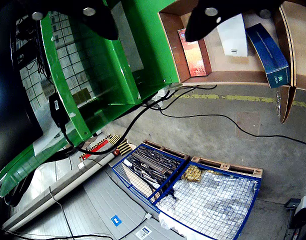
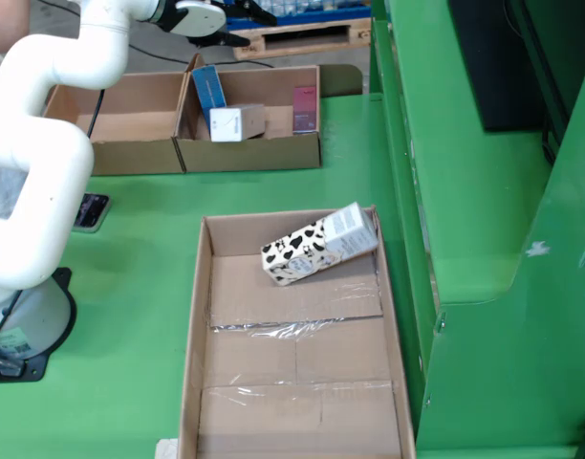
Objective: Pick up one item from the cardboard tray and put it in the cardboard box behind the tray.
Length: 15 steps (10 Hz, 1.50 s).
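Nearest the fixed camera lies the cardboard tray (image 2: 202,335), a long shallow tray on the green table (image 2: 140,210), well in front of and below the pincer (image 2: 233,24). Only one item lies in it — a milk carton (image 2: 321,246) printed with black cow patches, on its side at the tray's far end, its grey top toward the right wall in that view.

Largest after the tray is the white arm (image 2: 39,163), rising from its base at the left edge of the fixed view and reaching back to the cardboard box (image 2: 254,153) behind the tray. A second, open box (image 2: 130,143) sits touching it on the left, and a dark phone-like slab (image 2: 90,210) lies on the table near the arm.

The pincer hangs over the far rim of the cardboard box; in the wrist view its two black fingers (image 1: 100,20) stand well apart with nothing between them (so it is spread and empty). Below it inside the box, the fixed view shows a blue packet (image 2: 207,89) leaning at the left, a white box (image 2: 237,122) in the middle and a red packet (image 2: 305,108) at the right — the wrist view shows the same three, mirrored
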### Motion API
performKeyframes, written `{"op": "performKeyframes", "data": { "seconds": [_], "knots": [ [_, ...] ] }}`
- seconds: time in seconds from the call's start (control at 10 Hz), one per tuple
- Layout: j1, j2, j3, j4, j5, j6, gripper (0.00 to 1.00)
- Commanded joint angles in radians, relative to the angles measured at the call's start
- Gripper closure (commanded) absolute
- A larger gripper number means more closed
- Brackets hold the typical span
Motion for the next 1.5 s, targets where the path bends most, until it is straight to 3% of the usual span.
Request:
{"op": "performKeyframes", "data": {
  "seconds": [0.0,0.4,1.4],
  "knots": [
    [0.007,0.035,0.029,0.011,-0.013,-0.001,0.4],
    [0.007,0.035,0.029,0.011,-0.013,-0.001,0.0],
    [0.007,0.035,0.029,0.011,-0.013,-0.001,0.0]
  ]
}}
